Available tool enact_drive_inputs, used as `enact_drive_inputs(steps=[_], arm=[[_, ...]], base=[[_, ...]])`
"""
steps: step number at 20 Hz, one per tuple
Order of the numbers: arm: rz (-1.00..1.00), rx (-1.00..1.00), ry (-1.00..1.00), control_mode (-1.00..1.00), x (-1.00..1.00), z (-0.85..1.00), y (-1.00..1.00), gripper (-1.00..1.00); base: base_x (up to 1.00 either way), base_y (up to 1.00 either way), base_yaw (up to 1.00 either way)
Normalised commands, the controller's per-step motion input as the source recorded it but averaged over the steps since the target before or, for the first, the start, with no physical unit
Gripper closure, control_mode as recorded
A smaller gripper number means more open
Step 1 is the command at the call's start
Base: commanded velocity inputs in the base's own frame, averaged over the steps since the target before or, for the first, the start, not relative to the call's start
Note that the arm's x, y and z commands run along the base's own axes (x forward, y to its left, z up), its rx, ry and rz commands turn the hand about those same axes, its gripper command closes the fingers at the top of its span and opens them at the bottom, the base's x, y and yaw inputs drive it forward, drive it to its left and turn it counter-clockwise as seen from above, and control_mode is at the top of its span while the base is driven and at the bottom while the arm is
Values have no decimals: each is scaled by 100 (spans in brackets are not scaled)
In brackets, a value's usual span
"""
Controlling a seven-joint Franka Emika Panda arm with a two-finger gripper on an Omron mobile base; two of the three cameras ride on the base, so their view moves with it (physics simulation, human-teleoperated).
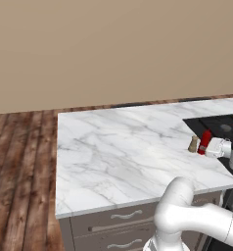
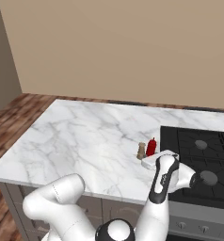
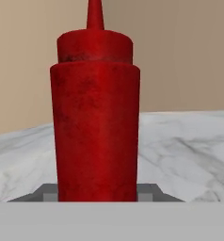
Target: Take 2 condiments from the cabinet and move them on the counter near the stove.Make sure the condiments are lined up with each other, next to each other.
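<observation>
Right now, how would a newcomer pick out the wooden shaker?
Find the white marble counter and follow it to the black stove at its right end. Just short of the stove's edge stands the tan shaker, short and narrow-topped, beside a taller red squeeze bottle.

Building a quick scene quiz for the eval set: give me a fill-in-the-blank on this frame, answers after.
1. The bottle between the pincer's fingers is coloured ____.
2. The shaker stands upright on the ____ right beside the bottle.
3. Both condiments sit close to the edge of the black ____.
4. The counter top is white ____ with grey veins.

Missing words: red; counter; stove; marble
</observation>
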Motion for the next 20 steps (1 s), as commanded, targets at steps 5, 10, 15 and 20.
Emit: enact_drive_inputs(steps=[5,10,15,20], arm=[[0,0,3,-100,0,-21,0,100],[0,1,5,-100,0,-21,0,100],[0,3,4,-100,0,-12,0,100],[0,3,2,-100,0,-15,0,100]], base=[[0,0,0],[0,0,0],[0,0,0],[0,0,0]])
